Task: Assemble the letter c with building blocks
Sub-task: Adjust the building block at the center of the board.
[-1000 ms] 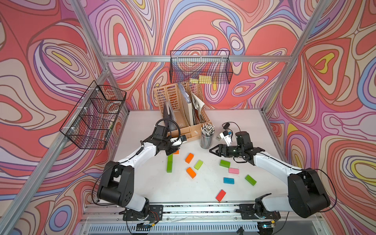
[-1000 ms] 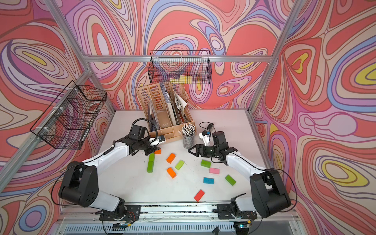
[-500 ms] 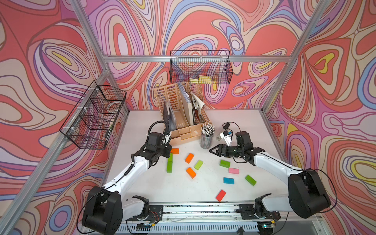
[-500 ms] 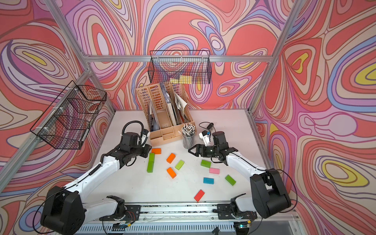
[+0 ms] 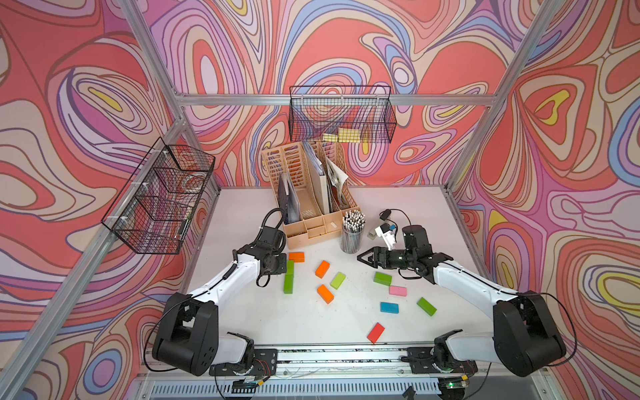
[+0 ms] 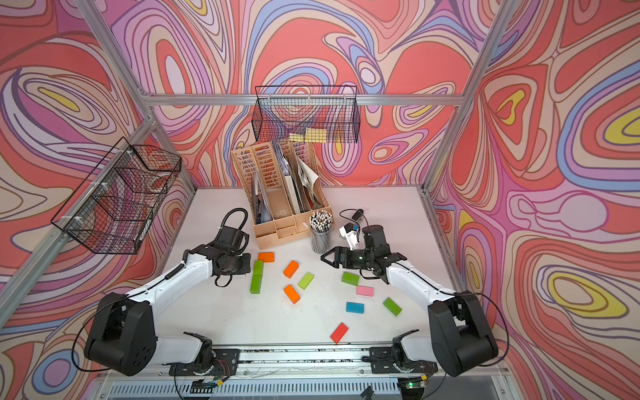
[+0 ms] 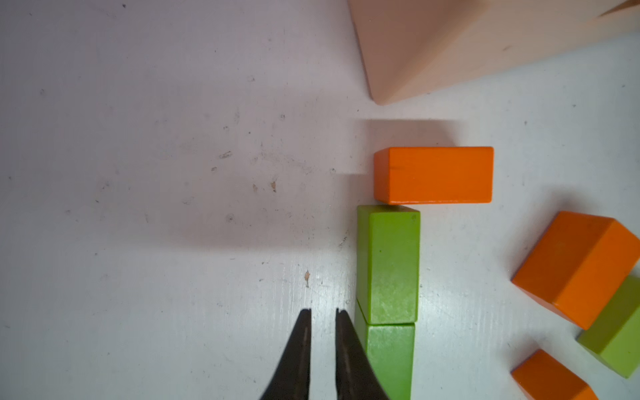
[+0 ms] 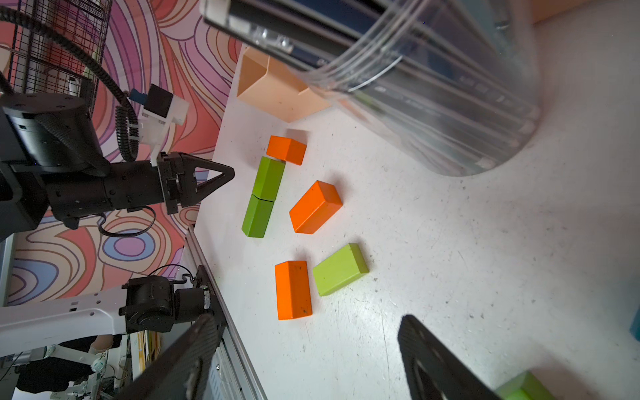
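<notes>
An orange block (image 5: pixel 296 256) lies crosswise at the far end of two green blocks (image 5: pixel 288 284) set end to end in a column (image 7: pixel 388 263). My left gripper (image 5: pixel 284 266) (image 7: pixel 323 313) is shut and empty, low beside that column on its left side. More building blocks lie loose mid-table: two orange (image 5: pixel 322 269) (image 5: pixel 325 293), a light green (image 5: pixel 338 280), a green (image 5: pixel 382 278), a pink (image 5: pixel 397 290), a blue (image 5: pixel 389 307), another green (image 5: pixel 426 306) and a red (image 5: pixel 375 332). My right gripper (image 5: pixel 362 258) (image 8: pixel 306 332) hovers open, holding nothing, just beyond the green and pink blocks.
A beige file organiser (image 5: pixel 311 207) stands at the back, close behind the orange block. A clear cup of pencils (image 5: pixel 351 235) stands beside my right gripper. Wire baskets hang on the back wall (image 5: pixel 341 114) and the left wall (image 5: pixel 159 197). A metal rail (image 5: pixel 329 353) runs along the front edge.
My left gripper drew back from the orange block to the left side of the green column and closed. The right arm has not moved.
</notes>
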{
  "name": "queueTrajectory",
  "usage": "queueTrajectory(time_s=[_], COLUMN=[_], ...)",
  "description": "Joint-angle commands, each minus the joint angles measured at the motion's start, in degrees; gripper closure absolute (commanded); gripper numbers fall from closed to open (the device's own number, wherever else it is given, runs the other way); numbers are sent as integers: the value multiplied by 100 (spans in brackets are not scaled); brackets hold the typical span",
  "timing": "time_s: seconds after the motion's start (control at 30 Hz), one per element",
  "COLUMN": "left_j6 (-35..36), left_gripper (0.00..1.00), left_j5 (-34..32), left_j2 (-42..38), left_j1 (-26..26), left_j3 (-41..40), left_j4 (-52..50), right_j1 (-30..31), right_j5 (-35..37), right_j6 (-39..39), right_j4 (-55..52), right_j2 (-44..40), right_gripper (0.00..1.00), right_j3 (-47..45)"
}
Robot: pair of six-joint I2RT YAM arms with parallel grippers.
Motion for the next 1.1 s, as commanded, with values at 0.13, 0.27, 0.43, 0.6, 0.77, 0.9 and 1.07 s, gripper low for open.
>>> queueTrajectory(time_s=[0.13, 0.27, 0.43, 0.6, 0.77, 0.9, 1.07], left_j6=[-297, -339, -331, -339, -339, -324, -334], left_gripper=[84, 84, 85, 85, 85, 85, 85], left_j5=[32, 137, 291, 222, 228, 298, 356], left_j2=[452, 665, 883, 937, 939, 923, 944], left_j1=[-9, -8, -10, -12, -5, -11, -8], left_j3=[110, 125, 154, 180, 185, 184, 198], left_j4=[16, 310, 536, 582, 647, 717, 714], right_j1=[14, 15, 17, 14, 17, 14, 10], right_j5=[36, 35, 29, 9, 0, 0, 0], right_j6=[18, 13, 17, 23, 28, 36, 41], right_j4=[89, 88, 89, 92, 91, 93, 103], right_j2=[-115, -104, -100, -109, -116, -128, -135], right_gripper=[14, 14, 14, 14, 14, 14, 14], right_j3=[-77, -84, -84, -87, -96, -92, -98])
